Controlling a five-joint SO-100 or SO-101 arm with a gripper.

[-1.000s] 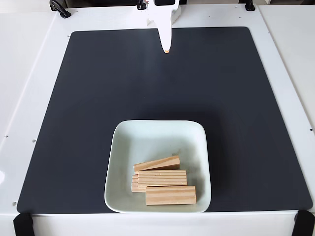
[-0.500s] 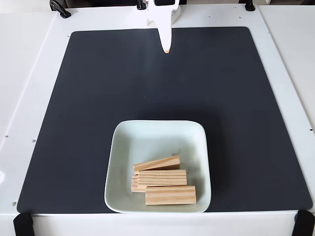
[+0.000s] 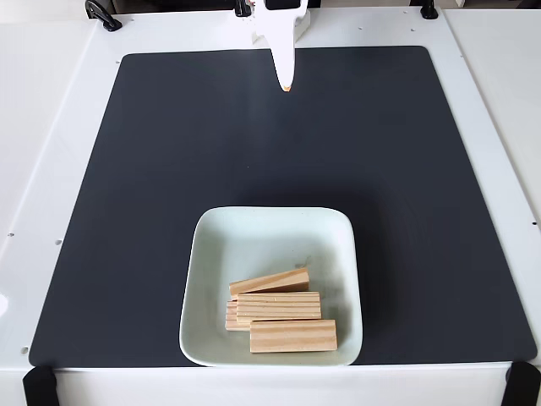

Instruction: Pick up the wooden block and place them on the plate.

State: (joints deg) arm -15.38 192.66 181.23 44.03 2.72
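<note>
Fixed view, looking down on a white table [image 3: 51, 127] w/ a large dark mat [image 3: 169, 169] over most of it. The plate [image 3: 254, 233] sits near the mat's front edge, roughly centre. Four wooden blocks lie in the plate's front half, bunched together: front block [image 3: 292, 336] flat and closest to the rim, second block [image 3: 279, 305] just behind and touching it, third block [image 3: 269, 282] angled at the back, fourth block [image 3: 230, 315] mostly hidden under the others, only its left end showing. The gripper [image 3: 287, 87] hangs at the far edge of the mat, well apart from the plate, white fingers tapering to one point; nothing held, fingers look closed together.
</note>
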